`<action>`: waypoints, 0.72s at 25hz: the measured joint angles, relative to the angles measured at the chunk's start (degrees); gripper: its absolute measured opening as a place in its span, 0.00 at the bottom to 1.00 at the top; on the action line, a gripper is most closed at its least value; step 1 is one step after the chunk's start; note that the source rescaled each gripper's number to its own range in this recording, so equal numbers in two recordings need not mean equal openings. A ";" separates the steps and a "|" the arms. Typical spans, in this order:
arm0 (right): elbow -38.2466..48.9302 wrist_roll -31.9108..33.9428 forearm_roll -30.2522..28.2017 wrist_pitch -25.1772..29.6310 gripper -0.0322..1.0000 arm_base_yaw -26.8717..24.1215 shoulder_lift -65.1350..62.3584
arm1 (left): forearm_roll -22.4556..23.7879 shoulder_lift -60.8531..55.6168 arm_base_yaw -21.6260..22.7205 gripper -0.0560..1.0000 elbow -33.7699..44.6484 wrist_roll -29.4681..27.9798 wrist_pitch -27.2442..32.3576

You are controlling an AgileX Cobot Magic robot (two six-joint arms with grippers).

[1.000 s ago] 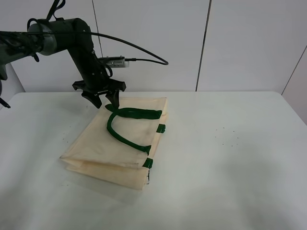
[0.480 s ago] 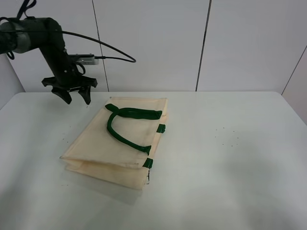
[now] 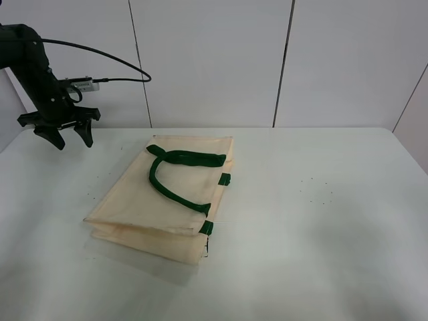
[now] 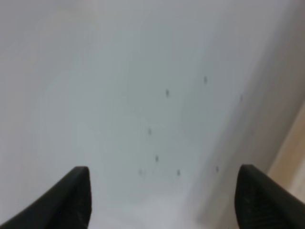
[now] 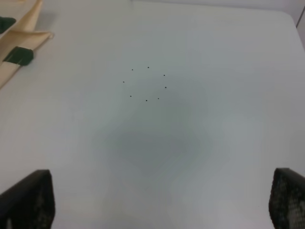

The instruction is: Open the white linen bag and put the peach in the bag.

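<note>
Lying flat and folded on the white bench (image 3: 321, 221), left of center in the high view: white linen bag (image 3: 160, 200), dark green handle (image 3: 175, 175) looped on top, two small green tabs (image 3: 225, 179) along its right edge. Hovering at upper left of that frame, well apart from the bag: left gripper (image 3: 60, 134), fingers (image 4: 71, 198) spread wide, nothing between them, only speckled bench beneath. Right gripper (image 5: 157, 200) likewise spread wide and empty over bare bench, a corner of the bag showing at upper left of its wrist view. No peach visible in any view.
</note>
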 joint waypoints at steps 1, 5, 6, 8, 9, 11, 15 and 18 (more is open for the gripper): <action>0.00 0.00 -0.02 0.00 1.00 0.00 0.00 | 0.05 -1.91 -0.15 0.98 2.34 0.00 0.00; 0.00 0.00 -0.02 0.00 1.00 0.00 0.00 | 0.39 -11.31 -0.20 0.98 13.27 0.00 0.00; 0.00 0.00 -0.02 0.00 1.00 0.00 0.00 | 0.39 -14.34 -0.20 0.98 16.39 0.00 0.00; 0.00 0.00 -0.02 0.00 1.00 0.00 0.00 | 0.39 -20.75 -0.20 0.98 22.35 0.00 0.00; 0.00 0.00 -0.02 0.00 1.00 0.00 0.00 | 0.39 -20.75 -0.20 0.98 22.35 0.00 0.00; 0.00 0.00 -0.02 0.00 1.00 0.00 0.00 | 0.39 -27.06 -0.27 0.98 29.16 0.00 0.00; 0.00 0.00 -0.02 0.00 1.00 0.00 0.00 | 0.39 -40.91 -0.27 0.98 41.40 -0.05 -0.05; 0.00 0.00 -0.02 0.00 1.00 0.00 0.00 | 0.70 -51.18 -0.27 0.98 51.06 0.11 -0.38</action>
